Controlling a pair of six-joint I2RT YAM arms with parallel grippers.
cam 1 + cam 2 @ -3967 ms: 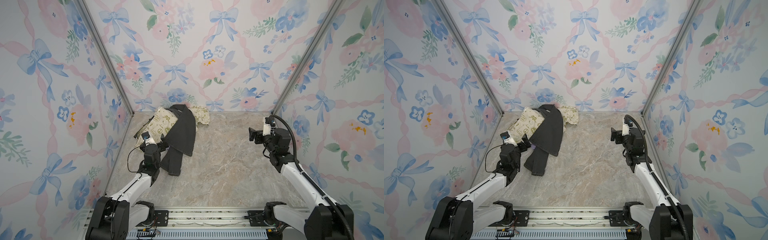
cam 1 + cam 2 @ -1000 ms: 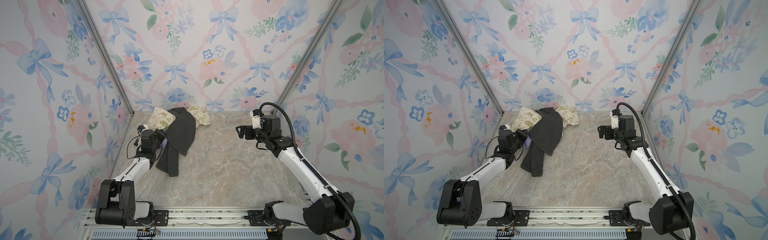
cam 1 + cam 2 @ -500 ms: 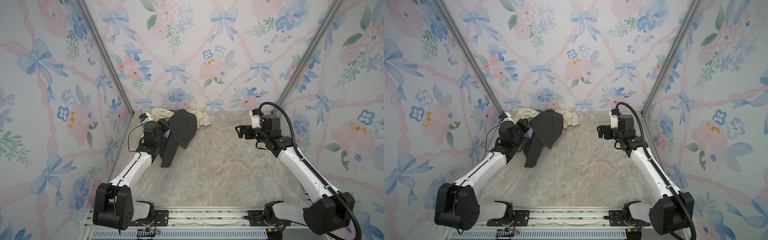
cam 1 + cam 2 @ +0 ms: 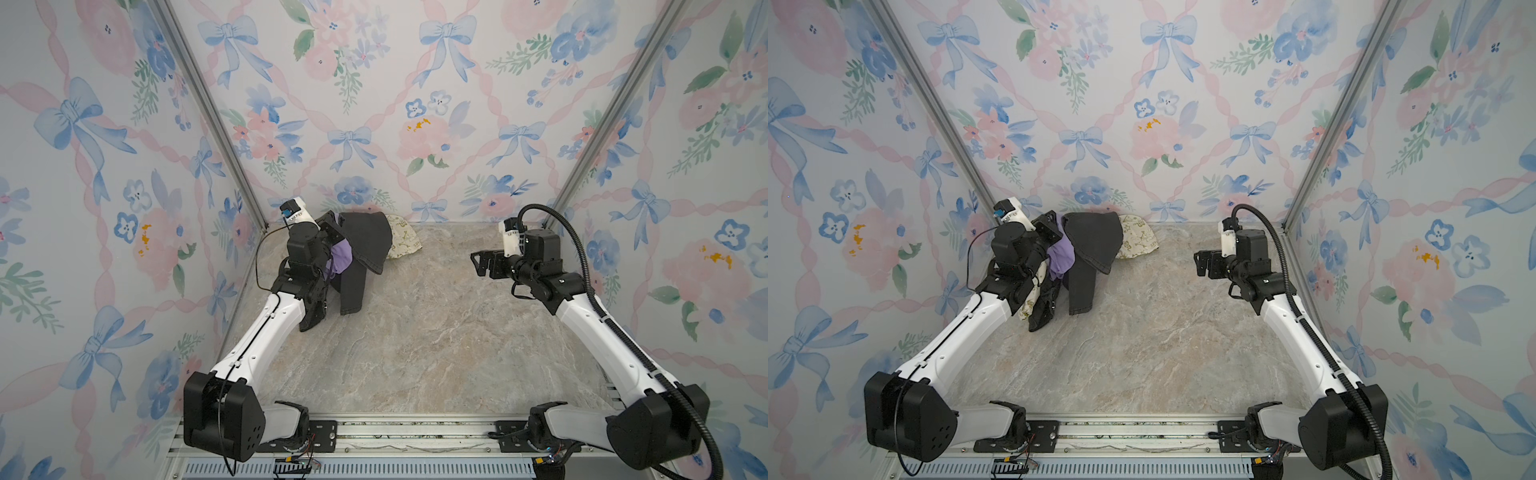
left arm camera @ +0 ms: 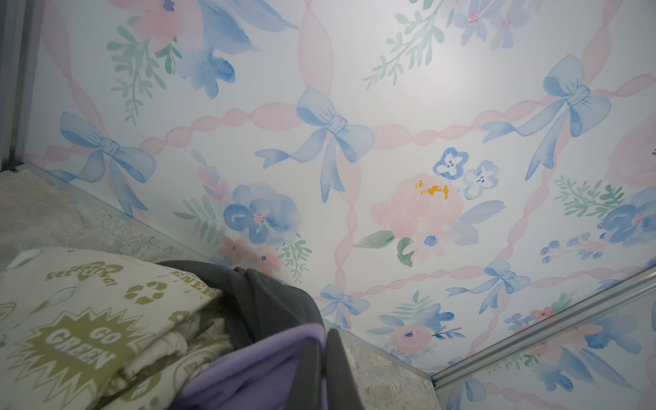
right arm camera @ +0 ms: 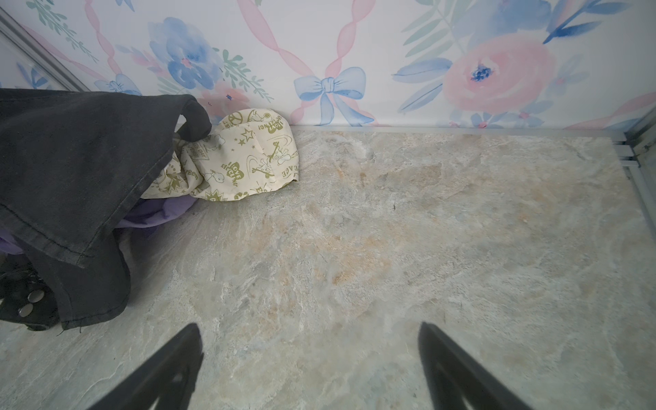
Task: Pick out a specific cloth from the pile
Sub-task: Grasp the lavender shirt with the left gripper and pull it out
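Left side: my left claw point(image 5: 324, 367), pressed together on a fold of the lavender cloth point(image 4: 343, 261), holds it up near the back left corner of the marble table point(image 4: 415, 332). The charcoal garment point(image 4: 365, 245) drapes over it, and the cream printed cloth point(image 4: 401, 245) lies just behind. Right side: my right claw point(image 6: 308, 330) hangs spread wide above bare marble, well apart from the pile point(image 6: 106, 159).

Marble-look tabletop point(image 4: 415, 332), beige-grey and veined, walled on three sides. Far left corner: the pile point(image 4: 1096, 249). Cream cloth with olive-green print point(image 4: 401, 243) lies crumpled on the surface, against the back wall. Charcoal-grey garment point(image 4: 365, 245) is draped above it, and its hanging end meets the table nearer the front. Lavender-purple shirt point(image 6: 156, 213): in the right wrist view one fold rests on the surface under the grey hem.
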